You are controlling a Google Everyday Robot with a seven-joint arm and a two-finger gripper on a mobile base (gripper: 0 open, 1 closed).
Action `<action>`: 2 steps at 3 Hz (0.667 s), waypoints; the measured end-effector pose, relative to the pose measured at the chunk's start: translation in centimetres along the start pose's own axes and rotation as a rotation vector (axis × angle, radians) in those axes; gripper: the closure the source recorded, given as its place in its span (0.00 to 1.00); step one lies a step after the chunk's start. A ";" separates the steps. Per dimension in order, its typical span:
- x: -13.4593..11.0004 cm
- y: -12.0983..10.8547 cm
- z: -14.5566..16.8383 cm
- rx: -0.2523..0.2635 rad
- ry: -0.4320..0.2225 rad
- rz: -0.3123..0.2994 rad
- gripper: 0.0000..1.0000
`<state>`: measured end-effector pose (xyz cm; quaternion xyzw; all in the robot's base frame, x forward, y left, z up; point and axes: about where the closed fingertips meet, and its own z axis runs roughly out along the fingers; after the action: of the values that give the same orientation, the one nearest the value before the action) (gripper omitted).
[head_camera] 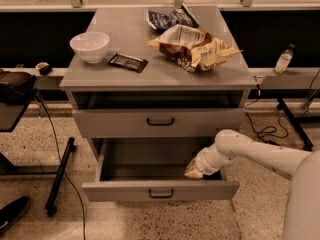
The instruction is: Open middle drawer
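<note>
The middle drawer [125, 190] is a grey metal drawer with a small black loop handle [161, 194]. It stands pulled far out of the cabinet, and its plain grey tray shows inside. My gripper [195, 172] reaches in from the right on a white arm. It sits low inside the drawer's right front corner, just behind the front panel. The drawer above [110, 123] has a dark gap over its front panel. Anything below the open drawer is hidden.
On the cabinet top [100, 76] are a white bowl [90, 46], a dark flat packet [128, 62], a tan chip bag [192, 46] and a blue bag [167, 18]. A bottle [283, 60] stands on the right ledge. A black stand [60, 176] and cables are on the floor.
</note>
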<state>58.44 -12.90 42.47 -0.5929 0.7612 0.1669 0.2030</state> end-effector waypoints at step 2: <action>0.5 2.6 0.9 -0.048 -0.071 0.016 1.00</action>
<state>55.94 -12.24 41.51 -0.5851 0.7541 0.2077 0.2142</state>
